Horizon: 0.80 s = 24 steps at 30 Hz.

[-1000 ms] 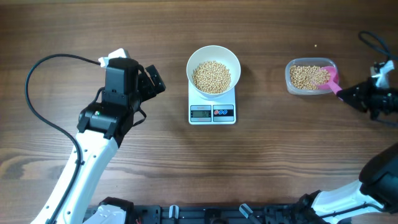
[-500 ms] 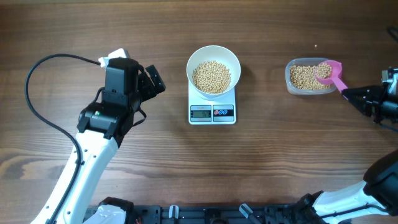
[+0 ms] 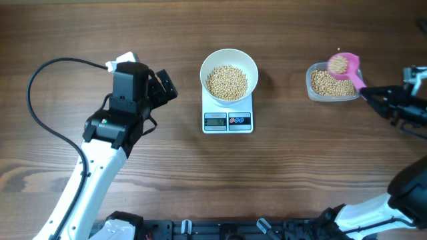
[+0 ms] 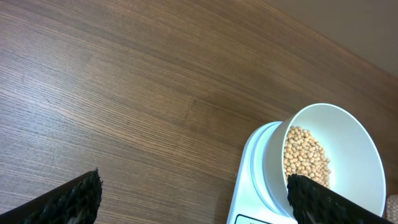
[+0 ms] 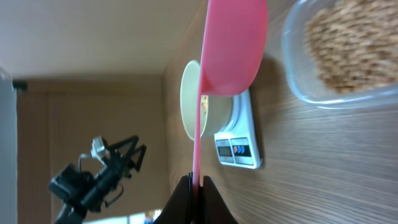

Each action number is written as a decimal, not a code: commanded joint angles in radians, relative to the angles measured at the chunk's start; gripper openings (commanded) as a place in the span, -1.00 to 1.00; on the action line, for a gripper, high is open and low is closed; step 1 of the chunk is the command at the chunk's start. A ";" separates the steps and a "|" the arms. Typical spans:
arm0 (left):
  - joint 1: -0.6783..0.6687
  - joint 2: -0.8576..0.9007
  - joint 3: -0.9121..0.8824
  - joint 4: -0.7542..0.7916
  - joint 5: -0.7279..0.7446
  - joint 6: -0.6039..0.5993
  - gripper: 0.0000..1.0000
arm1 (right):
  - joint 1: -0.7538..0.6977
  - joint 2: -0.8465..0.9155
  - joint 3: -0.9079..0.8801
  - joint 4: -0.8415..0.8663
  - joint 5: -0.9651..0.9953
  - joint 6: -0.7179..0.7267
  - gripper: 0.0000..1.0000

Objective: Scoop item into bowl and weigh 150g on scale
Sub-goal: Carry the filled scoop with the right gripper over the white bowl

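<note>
Overhead: a loaded pink scoop point(image 3: 343, 65) is at the container point(image 3: 309, 83) near the worktop's point(image 3: 287, 173) right edge.

Bare wood runs wide along the near edge and between the scale point(image 3: 227, 122) and the container. The right gripper point(image 3: 365, 95) is clamped on the scoop's handle, and its arm is cut off by the right edge. The left gripper point(image 3: 167, 85) is spread wide with nothing in it, left of the scale and well apart from it. The scale's readout is too small to read. From the right wrist the scoop's underside hides its load. Small, round tan beans point(image 3: 339, 63) heap the scoop over the container's far rim. More beans fill the container and the white bowl point(image 3: 207, 67) on the scale, mid-worktop toward the far edge.
</note>
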 commanded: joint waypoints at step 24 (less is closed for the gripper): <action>0.008 0.004 0.001 -0.006 0.002 0.000 1.00 | 0.688 0.005 0.241 0.190 0.242 0.211 -0.91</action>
